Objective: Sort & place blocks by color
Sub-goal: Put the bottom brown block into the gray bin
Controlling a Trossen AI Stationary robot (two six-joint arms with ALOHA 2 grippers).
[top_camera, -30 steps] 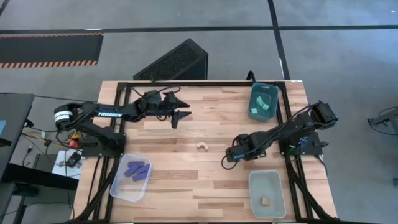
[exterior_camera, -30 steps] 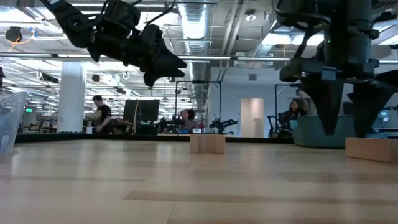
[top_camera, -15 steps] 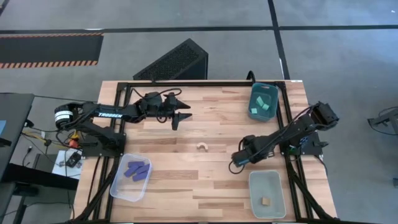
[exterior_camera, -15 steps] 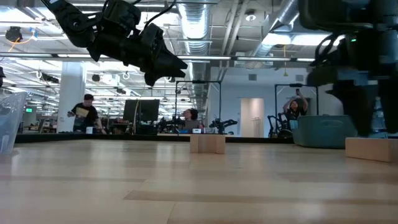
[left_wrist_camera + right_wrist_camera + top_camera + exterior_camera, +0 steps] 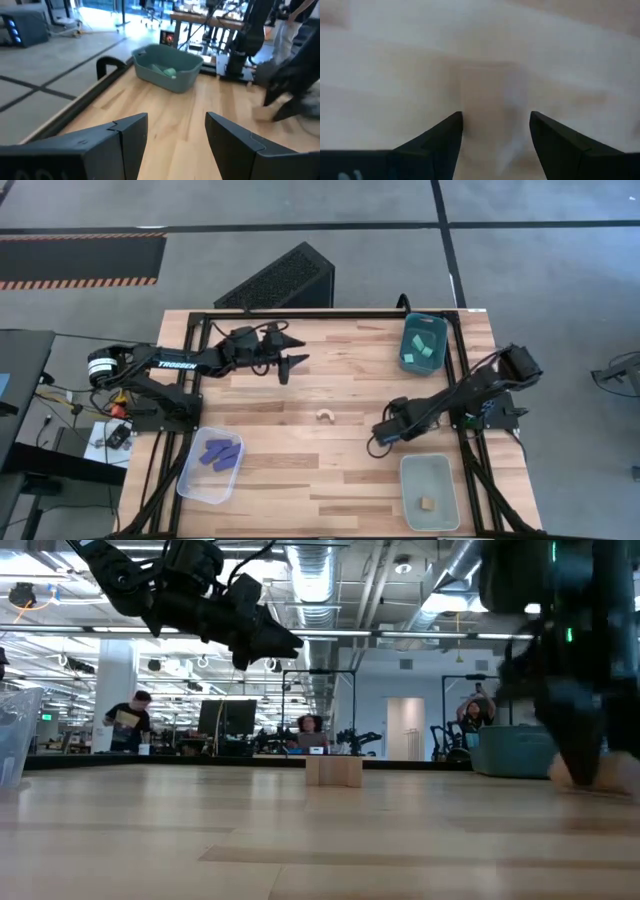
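My right gripper (image 5: 379, 443) (image 5: 495, 116) is open and points down over a small tan block (image 5: 487, 92), with one finger on each side of it. In the low view the gripper (image 5: 580, 765) stands in front of this block (image 5: 618, 773), which rests on the table. From above the gripper hides it. A tan arch (image 5: 326, 416) (image 5: 333, 770) lies flat mid-table. My left gripper (image 5: 288, 366) (image 5: 175, 120) hangs open above the far left of the table. Blue bars (image 5: 221, 454), teal cubes (image 5: 423, 348) and one tan piece (image 5: 427, 502) lie in bins.
A teal bin (image 5: 409, 330) sits at the far right corner. A clear bin (image 5: 190, 480) is near left and another clear bin (image 5: 445, 480) near right. A black frame (image 5: 300, 313) edges the table. People stand in the room behind (image 5: 130, 720).
My right gripper has moved a little toward the near right of the table. It has come down so that its open fingers stand around the tan block. The block and the arch have stayed put.
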